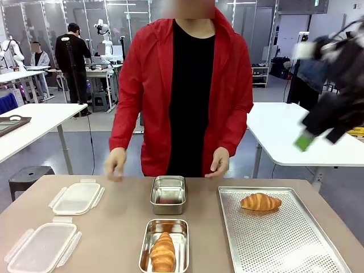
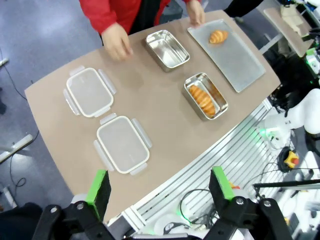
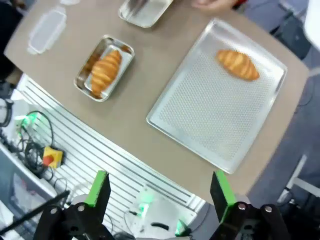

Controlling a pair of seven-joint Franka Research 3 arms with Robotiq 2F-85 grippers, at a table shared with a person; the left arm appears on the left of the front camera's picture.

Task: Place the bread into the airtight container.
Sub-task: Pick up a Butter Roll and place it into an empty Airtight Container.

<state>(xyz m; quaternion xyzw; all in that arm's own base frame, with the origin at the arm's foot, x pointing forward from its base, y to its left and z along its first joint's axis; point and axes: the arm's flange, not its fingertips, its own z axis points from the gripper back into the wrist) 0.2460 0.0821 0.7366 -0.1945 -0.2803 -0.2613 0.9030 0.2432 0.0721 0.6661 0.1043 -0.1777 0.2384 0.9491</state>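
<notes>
One croissant (image 1: 260,202) lies at the far end of the perforated tray (image 1: 284,242) on the right. A second croissant (image 1: 163,252) rests in the near steel container (image 1: 145,250). Behind it stands an empty steel container (image 1: 168,194). My right gripper (image 1: 311,136) hangs blurred, high above the table's right side. In the right wrist view the right gripper (image 3: 159,189) is open, far above the tray (image 3: 210,115) and its croissant (image 3: 238,64). In the left wrist view the left gripper (image 2: 159,185) is open and empty, high over the table's near edge.
Two clear plastic lids (image 1: 77,198) (image 1: 42,247) lie at the table's left. The person in a red jacket stands at the far side, one hand (image 1: 115,164) and the other hand (image 1: 219,162) hovering at the far edge. Bare tabletop (image 1: 114,233) lies between lids and containers.
</notes>
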